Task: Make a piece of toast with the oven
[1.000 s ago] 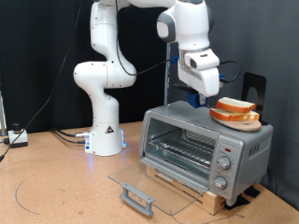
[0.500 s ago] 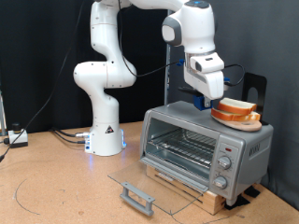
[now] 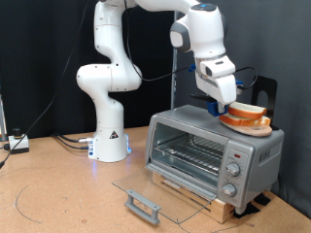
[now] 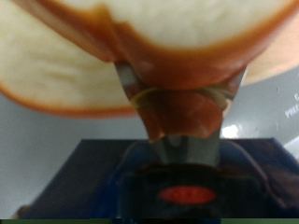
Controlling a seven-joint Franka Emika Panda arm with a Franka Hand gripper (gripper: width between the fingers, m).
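Gripper [image 3: 220,107] low over the oven [image 3: 212,154] roof, at the edge of the tan plate [image 3: 243,122]; cannot tell whether fingers are apart or together. Toast [image 3: 250,111] on the plate atop the oven, stacked with a second slice. Oven near the desk's right edge, door [image 3: 155,197] folded down flat, rack [image 3: 187,155] bare. Wrist view: bread [image 4: 177,37] and plate rim blurred, close.

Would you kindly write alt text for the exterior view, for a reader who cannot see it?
A white robot arm's end effector reaches the bread slices on a tan plate atop a silver toaster oven. The oven's glass door lies open, its wire rack bare.
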